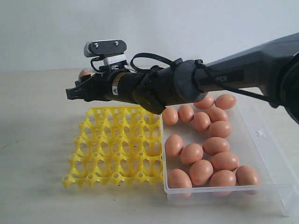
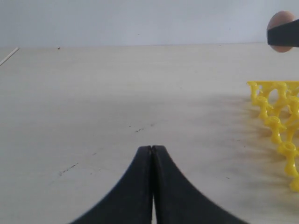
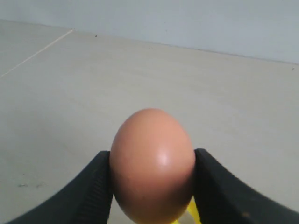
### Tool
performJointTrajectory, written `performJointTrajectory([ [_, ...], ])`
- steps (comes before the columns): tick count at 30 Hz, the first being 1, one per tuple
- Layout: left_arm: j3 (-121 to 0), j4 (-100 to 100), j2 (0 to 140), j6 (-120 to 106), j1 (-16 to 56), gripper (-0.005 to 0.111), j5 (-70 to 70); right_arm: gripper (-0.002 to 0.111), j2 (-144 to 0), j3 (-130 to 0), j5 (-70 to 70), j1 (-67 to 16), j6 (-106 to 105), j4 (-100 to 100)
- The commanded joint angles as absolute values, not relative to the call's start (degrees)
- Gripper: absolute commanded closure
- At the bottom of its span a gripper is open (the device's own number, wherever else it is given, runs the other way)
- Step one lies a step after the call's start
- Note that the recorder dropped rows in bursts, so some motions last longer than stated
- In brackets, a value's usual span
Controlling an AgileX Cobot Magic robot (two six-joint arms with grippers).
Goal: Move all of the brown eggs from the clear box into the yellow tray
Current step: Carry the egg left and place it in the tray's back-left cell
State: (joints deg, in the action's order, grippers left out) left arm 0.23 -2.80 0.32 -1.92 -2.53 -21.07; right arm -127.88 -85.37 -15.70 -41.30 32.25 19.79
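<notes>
My right gripper (image 3: 153, 161) is shut on one brown egg (image 3: 152, 168), its black fingers (image 3: 98, 182) pressing both sides. In the exterior view that gripper (image 1: 78, 88) hangs above the far left corner of the yellow tray (image 1: 117, 144), with the held egg (image 1: 84, 73) peeking out behind it. The tray's cups that show hold nothing. Several brown eggs (image 1: 202, 154) lie in the clear box (image 1: 273, 158), which sits against the tray's right side. My left gripper (image 2: 152, 149) is shut and empty, well above bare table; from it the tray (image 2: 280, 121) and the held egg (image 2: 279, 25) show off to one side.
The right arm (image 1: 219, 79) stretches across from the right, over the far end of the clear box. A light table (image 1: 37, 130) lies around the tray and box, with a pale wall behind.
</notes>
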Motion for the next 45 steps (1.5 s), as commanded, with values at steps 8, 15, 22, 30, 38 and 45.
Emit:
performJointTrajectory([
  [8,0.00,-3.11,0.00,-1.61,-2.24,0.107,-20.27,0.108,-132.05,-85.47,-12.12,-40.87,34.37,21.57],
  [15,0.00,-3.11,0.00,-1.61,-2.24,0.107,-20.27,0.073,-132.69,-85.47,-10.40,-40.87,38.91,22.30],
  [22,0.00,-3.11,0.00,-1.61,-2.24,0.107,-20.27,0.058,-132.43,-85.47,-9.95,-41.34,39.04,24.45],
  [30,0.00,-3.11,0.00,-1.61,-2.24,0.107,-20.27,0.058,-130.68,-85.47,-9.16,-42.62,39.04,26.64],
  [38,0.00,-3.11,0.00,-1.61,-2.24,0.107,-20.27,0.049,-130.24,-85.47,-7.39,-43.25,39.04,27.02],
  [45,0.00,-3.11,0.00,-1.61,-2.24,0.107,-20.27,0.050,-122.37,-85.47,7.89,-43.28,30.95,27.14],
])
